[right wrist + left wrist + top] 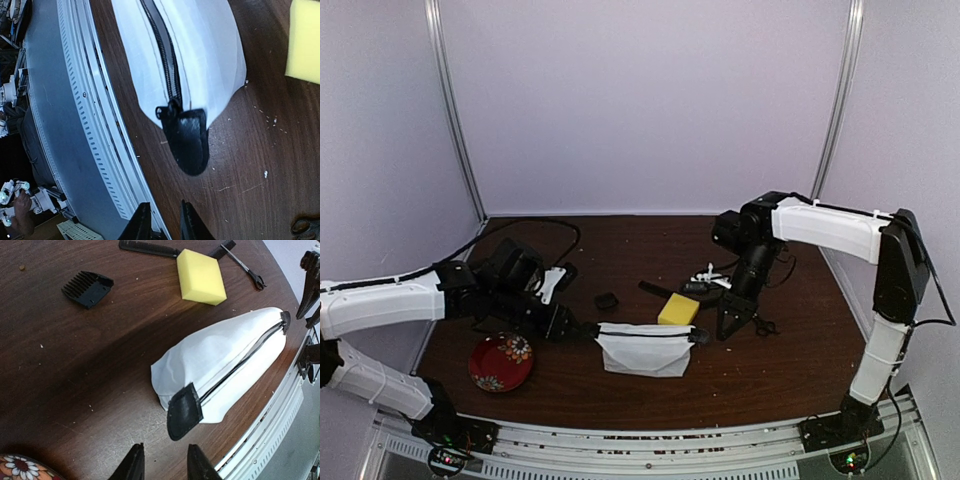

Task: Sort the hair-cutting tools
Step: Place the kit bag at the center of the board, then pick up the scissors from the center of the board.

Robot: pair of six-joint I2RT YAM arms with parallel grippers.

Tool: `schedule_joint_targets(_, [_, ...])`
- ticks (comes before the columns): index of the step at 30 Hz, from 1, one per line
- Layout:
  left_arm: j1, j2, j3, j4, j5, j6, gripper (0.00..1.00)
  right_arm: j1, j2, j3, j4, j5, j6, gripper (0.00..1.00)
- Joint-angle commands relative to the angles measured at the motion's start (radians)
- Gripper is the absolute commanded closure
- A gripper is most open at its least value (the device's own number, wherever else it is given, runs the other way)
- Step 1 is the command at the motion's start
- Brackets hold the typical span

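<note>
left gripper (165,467) and right gripper (161,222) slightly parted, empty, by the white pouch's (220,355) end tabs (184,410)
a missed pinch could shove the limp pouch over the tabletop (75,365) edge.

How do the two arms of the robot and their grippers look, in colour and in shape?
The left arm and the right arm have white, boxy link covers between black joints. Each ends in a black gripper with two slim, tapered fingers: the left gripper and the right gripper. Thin black cables run along them. Small lights glow at the black bases.
</note>
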Motion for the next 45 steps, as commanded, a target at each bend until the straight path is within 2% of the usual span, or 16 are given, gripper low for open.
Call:
schedule_joint_targets(1, [0.006,-0.056,0.083,-0.059,-0.074,0.056,0.66,-0.047,-0.141,-0.026,0.039,0.028,0.001,0.77])
schedule_joint_targets(8, [0.006,-0.130,0.294,-0.101,-0.213,0.245,0.51,-0.084,-0.318,-0.069,0.172,0.257,0.052,0.70])
schedule_joint_targets(10, [0.006,-0.135,0.376,-0.093,-0.278,0.302,0.38,-0.090,-0.364,-0.074,0.229,0.363,0.081,0.68])
schedule_joint_targets(12, [0.006,-0.137,0.436,-0.047,-0.386,0.319,0.09,-0.101,-0.412,-0.075,0.297,0.473,0.109,0.66])
schedule_joint_targets(13, [0.008,-0.134,0.456,-0.014,-0.453,0.309,0.03,-0.107,-0.452,-0.081,0.339,0.544,0.121,0.63])
schedule_joint_targets(14, [0.008,-0.129,0.465,0.020,-0.531,0.282,0.02,-0.110,-0.472,-0.096,0.399,0.615,0.141,0.56])
schedule_joint_targets(15, [0.008,-0.122,0.465,0.050,-0.644,0.246,0.02,-0.118,-0.518,-0.115,0.463,0.677,0.157,0.43])
schedule_joint_targets(17, [0.022,-0.085,0.454,0.115,-0.675,0.249,0.02,-0.146,-0.585,-0.178,0.607,0.715,0.183,0.04])
schedule_joint_targets(18, [0.025,-0.055,0.462,0.136,-0.653,0.290,0.02,-0.167,-0.603,-0.222,0.675,0.708,0.201,0.00])
schedule_joint_targets(21, [0.026,0.032,0.486,0.153,-0.666,0.384,0.02,-0.205,-0.605,-0.324,0.771,0.656,0.169,0.01])
schedule_joint_targets(23, [0.031,0.062,0.453,0.198,-0.692,0.420,0.02,-0.205,-0.537,-0.330,0.737,0.666,0.133,0.12])
schedule_joint_targets(26, [0.044,0.038,0.339,0.282,-0.632,0.437,0.02,-0.205,-0.421,-0.305,0.636,0.660,0.093,0.30])
schedule_joint_targets(30, [0.046,-0.022,0.251,0.338,-0.676,0.363,0.02,-0.205,-0.274,-0.292,0.545,0.634,0.083,0.47])
schedule_joint_targets(33, [0.046,-0.013,0.255,0.312,-0.750,0.319,0.02,-0.205,-0.198,-0.292,0.528,0.646,0.091,0.48])
schedule_joint_targets(37, [0.046,0.045,0.405,0.116,-0.751,0.413,0.02,-0.211,-0.098,-0.269,0.515,0.668,0.102,0.49])
schedule_joint_targets(45, [0.046,-0.016,0.378,0.138,-0.710,0.511,0.07,-0.224,0.026,-0.216,0.488,0.647,0.124,0.55])
